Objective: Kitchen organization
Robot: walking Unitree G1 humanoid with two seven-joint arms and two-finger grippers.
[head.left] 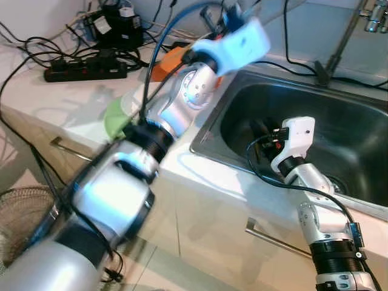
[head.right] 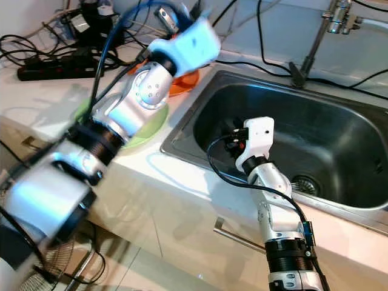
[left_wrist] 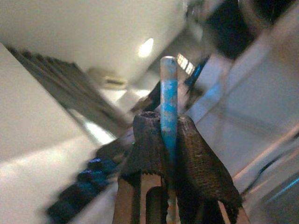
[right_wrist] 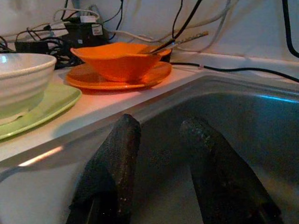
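Left gripper (left_wrist: 170, 140) is clamped on a thin blue stick (left_wrist: 168, 100), probably a chopstick or utensil handle (the wrist view is blurred). The arm is raised over the counter near the orange bowl (right_wrist: 117, 58) and orange plate (right_wrist: 119, 79). Right gripper (right_wrist: 161, 163) sits inside the sink (head.right: 339, 139), fingers spread, holding nothing. White bowl (right_wrist: 21, 77) rests on the green plate (right_wrist: 44, 109) beside it. Looks like the carry step. Next: set the stick down with the dishes or in the sink.
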